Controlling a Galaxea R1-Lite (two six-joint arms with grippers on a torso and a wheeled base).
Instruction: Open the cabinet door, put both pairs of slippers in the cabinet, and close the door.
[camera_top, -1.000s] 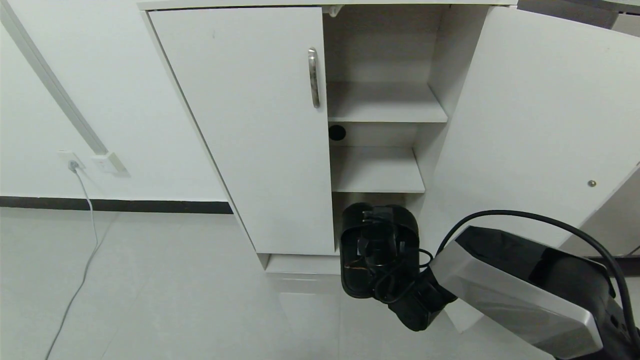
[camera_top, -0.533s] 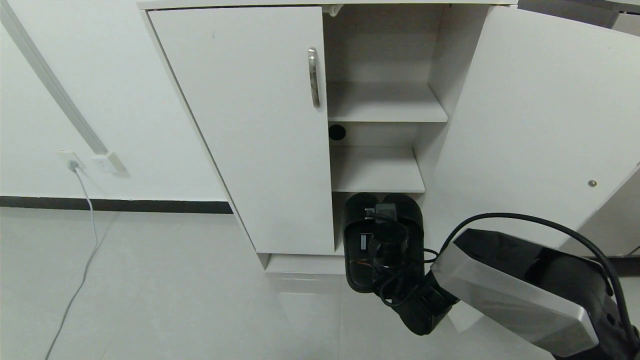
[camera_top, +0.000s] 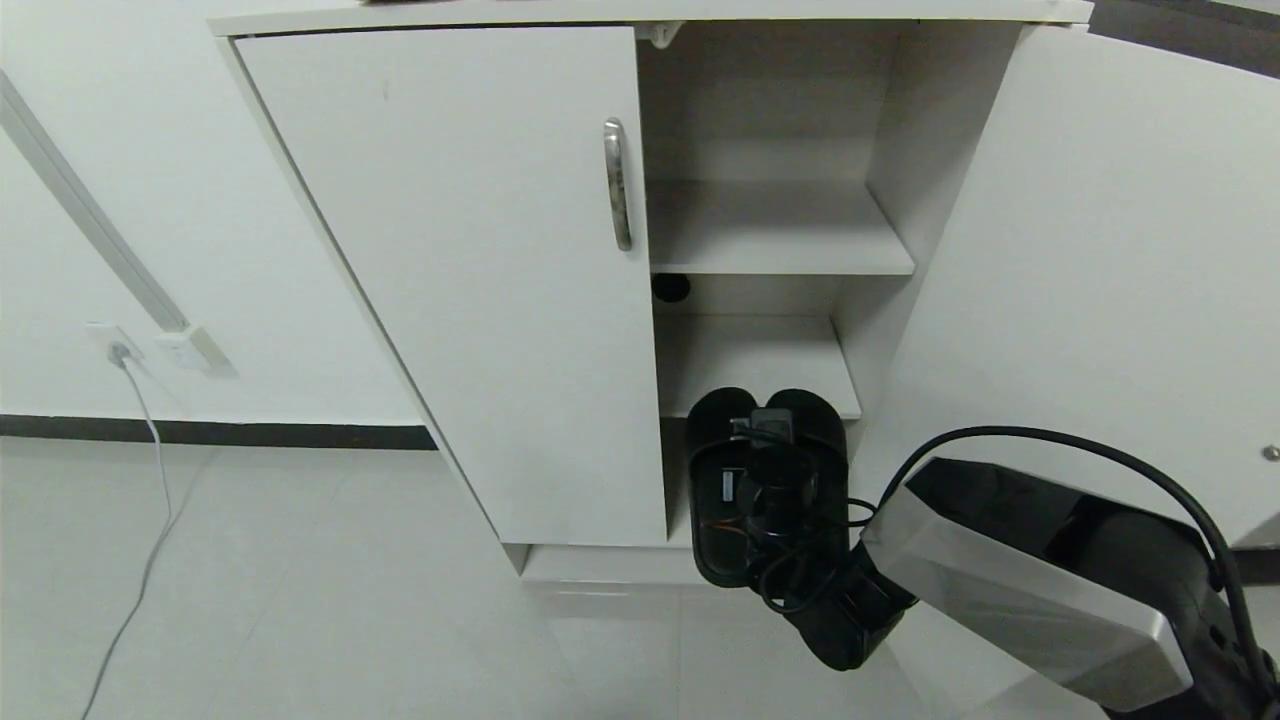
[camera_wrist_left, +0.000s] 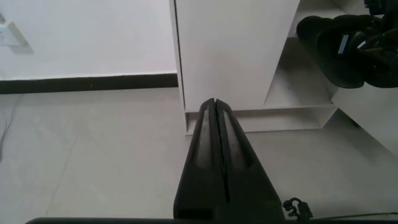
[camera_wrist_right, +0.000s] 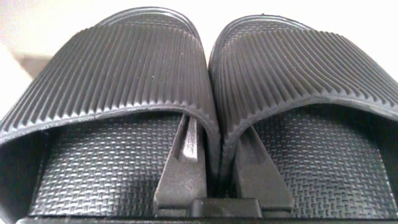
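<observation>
The right gripper (camera_wrist_right: 217, 168) is holding one pair of black slippers (camera_top: 716, 420). Its fingers (camera_wrist_right: 185, 163) are nearly together, one slid under each strap, pinching the two adjoining strap walls between them. The pair is hanging at the mouth of the cabinet (camera_top: 900, 120), at the middle bay. The toes are just above the front edge of the lower shelf (camera_top: 760, 365), and the heels are reaching out past the base board (camera_wrist_left: 298, 93), which the soles are not yet touching. The right door (camera_top: 1090, 260) is standing wide open and the left door (camera_top: 450, 270) is shut. The left gripper (camera_wrist_left: 214, 109) is hanging over the floor (camera_wrist_left: 93, 155) with its jaws pressed together on nothing.

Several things could go wrong from here:
- Pushing in too low would probably catch the toes on the lower shelf and twist the pair in the pinch.
- The grip is taking only soft strap edges, so one slipper could slide free and drop outside.
- Letting go this far out would likely leave the heels overhanging and block the door from closing.
- The arm is close beside the open door, so a sideways drift could knock it.
</observation>
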